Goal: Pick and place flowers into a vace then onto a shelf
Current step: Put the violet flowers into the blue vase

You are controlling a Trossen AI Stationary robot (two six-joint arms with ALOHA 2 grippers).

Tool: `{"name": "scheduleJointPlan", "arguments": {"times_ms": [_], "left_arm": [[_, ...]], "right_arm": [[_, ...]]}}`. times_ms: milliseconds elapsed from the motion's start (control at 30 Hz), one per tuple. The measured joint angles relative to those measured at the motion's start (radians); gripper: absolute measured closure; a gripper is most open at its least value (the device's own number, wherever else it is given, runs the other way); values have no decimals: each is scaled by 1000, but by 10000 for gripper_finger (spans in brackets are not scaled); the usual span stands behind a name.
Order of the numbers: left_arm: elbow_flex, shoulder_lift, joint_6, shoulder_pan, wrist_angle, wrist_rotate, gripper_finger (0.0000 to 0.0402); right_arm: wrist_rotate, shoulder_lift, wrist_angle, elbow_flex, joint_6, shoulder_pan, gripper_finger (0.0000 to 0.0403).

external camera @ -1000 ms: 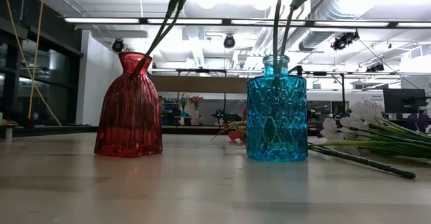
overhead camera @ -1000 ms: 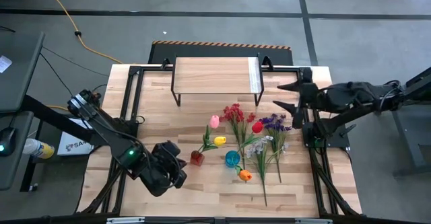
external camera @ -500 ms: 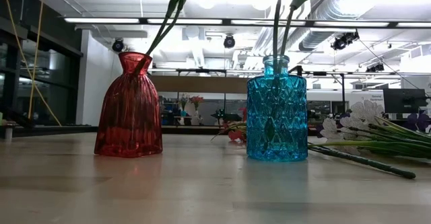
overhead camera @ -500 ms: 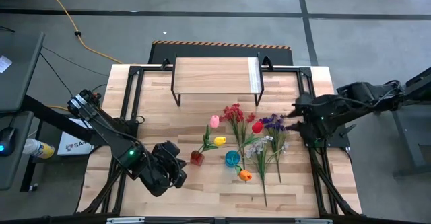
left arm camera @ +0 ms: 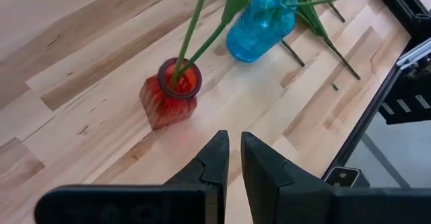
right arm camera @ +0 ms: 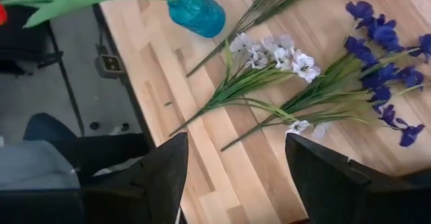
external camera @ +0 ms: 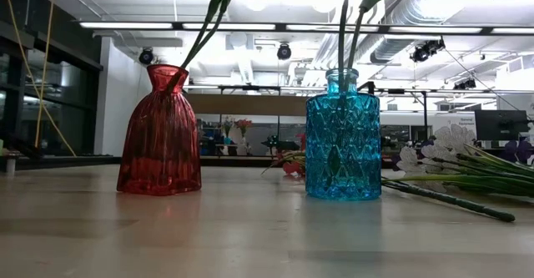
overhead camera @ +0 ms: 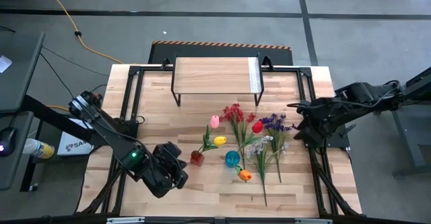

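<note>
**Right jaws wide above the loose sprays**

The left gripper (left arm camera: 232,158) hangs with its jaws nearly closed on nothing; the red vase (left arm camera: 170,93) stands just ahead, the blue vase (left arm camera: 259,25) beyond. The shelf (overhead camera: 215,75) sits well apart. The right gripper (right arm camera: 236,173) spreads open, empty, over the whitish spray (right arm camera: 273,52) and purple spray (right arm camera: 380,39) lying ahead of its jaws.

Grey concrete floor (overhead camera: 202,22), yellow cable (overhead camera: 67,19), ceiling striplights (external camera: 275,29).
</note>
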Motion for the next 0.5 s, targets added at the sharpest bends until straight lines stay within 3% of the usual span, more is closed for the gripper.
{"name": "scheduleJointPlan", "arguments": {"times_ms": [267,500], "left_arm": [[0,64,-62,-3,-5,54,328],[0,66,-78,-22,-10,52,328]], "right_arm": [[22,65,-55,-7,18,0,164],[-7,44,37,-232,46,0,164]]}}
